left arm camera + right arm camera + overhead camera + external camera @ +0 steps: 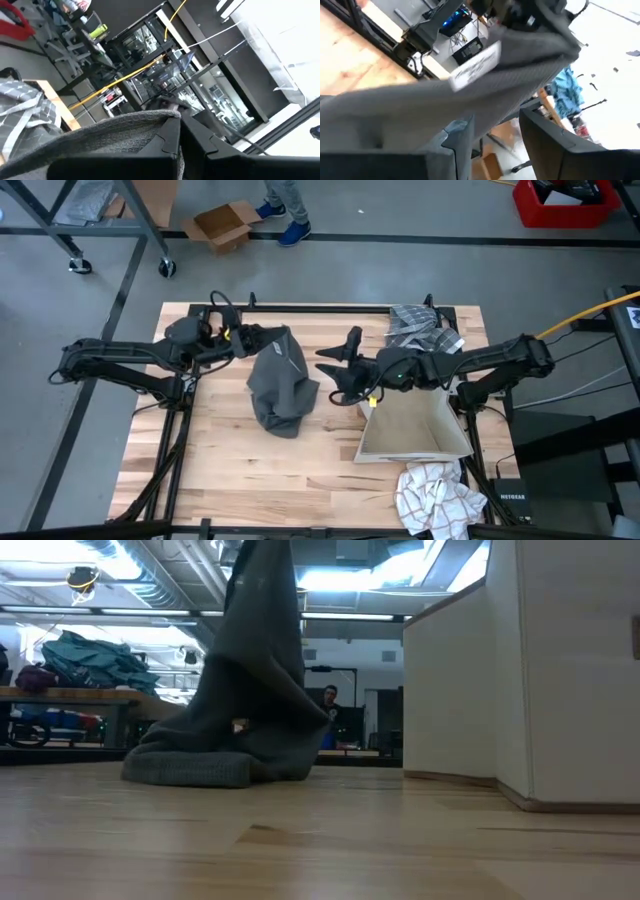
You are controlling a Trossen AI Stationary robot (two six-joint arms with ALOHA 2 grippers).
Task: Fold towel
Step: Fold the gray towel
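Grey terry cloth hangs in a loose cone from the left gripper (262, 337), which has a corner of the towel (280, 380) pinched between its closed fingers near the table's far left-centre; the left wrist view shows the fabric's hem lying across those dark fingers (167, 137). The towel's lower end sits bunched on the wooden table (220, 470), and the low view shows it as a tall drape rising out of frame with a crumpled heap at its foot. The right gripper (343, 365) is just beside the towel's right edge with its fingers spread and nothing between them, though its wrist view shows grey cloth and a white label (475, 65) stretched right in front of it. A beige bin (412, 430) stands under the right arm, a checked cloth (420, 330) lies behind it, and another patterned cloth (435, 492) lies in front. The likely trouble is a poor second grasp: with the cloth twisted and folded on itself, the right gripper could pinch two layers or a mid-edge instead of a true corner, and spreading would then give a skewed sheet. A single thin pinch on the left may also slip if the right arm tugs sideways too hard.
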